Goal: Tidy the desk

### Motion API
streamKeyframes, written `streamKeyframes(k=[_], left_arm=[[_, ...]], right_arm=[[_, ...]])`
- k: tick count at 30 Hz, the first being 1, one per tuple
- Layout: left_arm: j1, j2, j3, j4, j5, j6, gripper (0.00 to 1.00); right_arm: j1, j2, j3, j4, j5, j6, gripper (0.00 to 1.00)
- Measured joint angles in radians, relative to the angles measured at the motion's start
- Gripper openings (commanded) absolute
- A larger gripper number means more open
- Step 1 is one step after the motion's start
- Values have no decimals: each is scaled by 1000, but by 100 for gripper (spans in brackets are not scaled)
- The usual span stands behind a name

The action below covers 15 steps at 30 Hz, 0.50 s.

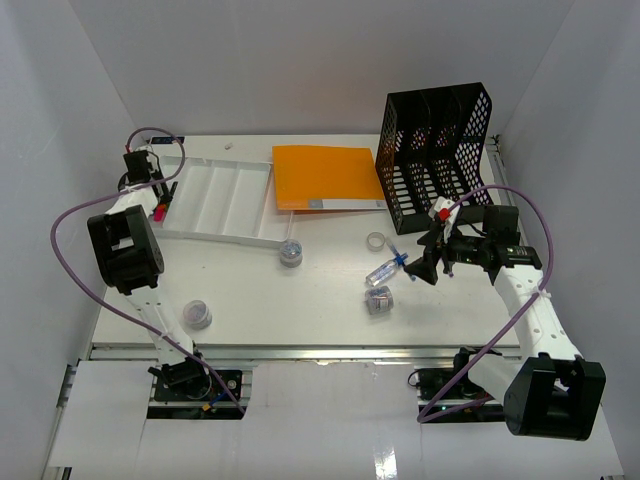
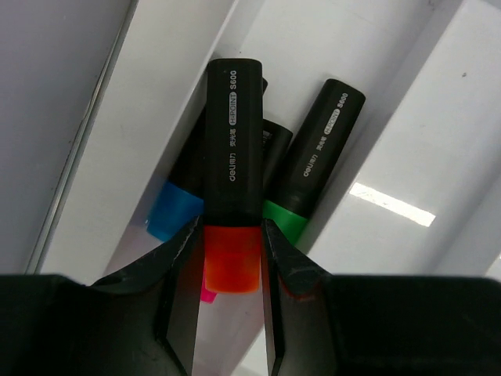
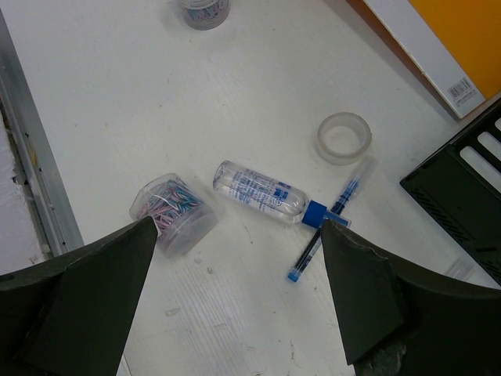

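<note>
Orange highlighter (image 2: 232, 157) is sitting clamped in the left gripper (image 2: 231, 235), jaws pinching it right at the cap/body joint, black barrel pointing away from the wrist cam. It's hanging over the leftmost slot of the white tray (image 1: 225, 200), at the far-left of the desk (image 1: 300, 310). Blue highlighter (image 2: 174, 210), green highlighter (image 2: 317, 164) and a pink one (image 2: 208, 295) are already lying in that slot underneath; can't tell whether the orange one is touching them.

Right gripper (image 3: 239, 225) is hovering with jaws spread wide, gripping nothing. Below it on the bare desk: clear glue bottle (image 3: 262, 192) with blue cap lying on its side, tub of coloured clips (image 3: 171, 211) just beside it, blue pen refill (image 3: 307, 252) lying by the cap, tape roll (image 3: 344, 138) a bit farther out.

Desk is spanning the whole top view in front of both bases, metal rail (image 1: 300, 352) running along the near edge. Orange folder (image 1: 327, 177) is lying flat at the back next to the tray, black file rack (image 1: 435, 150) standing at the far-right. Two more small tubs are sitting at mid-desk (image 1: 291, 253) and near-left (image 1: 197, 314).
</note>
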State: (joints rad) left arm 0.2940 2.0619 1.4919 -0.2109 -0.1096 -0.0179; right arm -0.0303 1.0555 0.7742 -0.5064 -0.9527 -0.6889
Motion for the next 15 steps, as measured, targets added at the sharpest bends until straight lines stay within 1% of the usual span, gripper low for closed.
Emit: streamKeyframes(k=[1, 2, 4, 10, 13, 15], left_arm=[[1, 2, 2, -3, -3, 7, 55], [1, 5, 4, -4, -5, 13, 60], [1, 5, 6, -5, -10, 18, 67], [1, 2, 9, -7, -1, 3, 77], [5, -23, 9, -23, 39, -31, 79], [5, -59, 5, -33, 97, -63, 79]], right_arm=[[0, 0, 0, 0, 0, 0, 92], [0, 0, 0, 0, 0, 0, 92], [0, 0, 0, 0, 0, 0, 92], [0, 0, 0, 0, 0, -1, 92], [0, 0, 0, 0, 1, -2, 92], [0, 0, 0, 0, 1, -4, 92]])
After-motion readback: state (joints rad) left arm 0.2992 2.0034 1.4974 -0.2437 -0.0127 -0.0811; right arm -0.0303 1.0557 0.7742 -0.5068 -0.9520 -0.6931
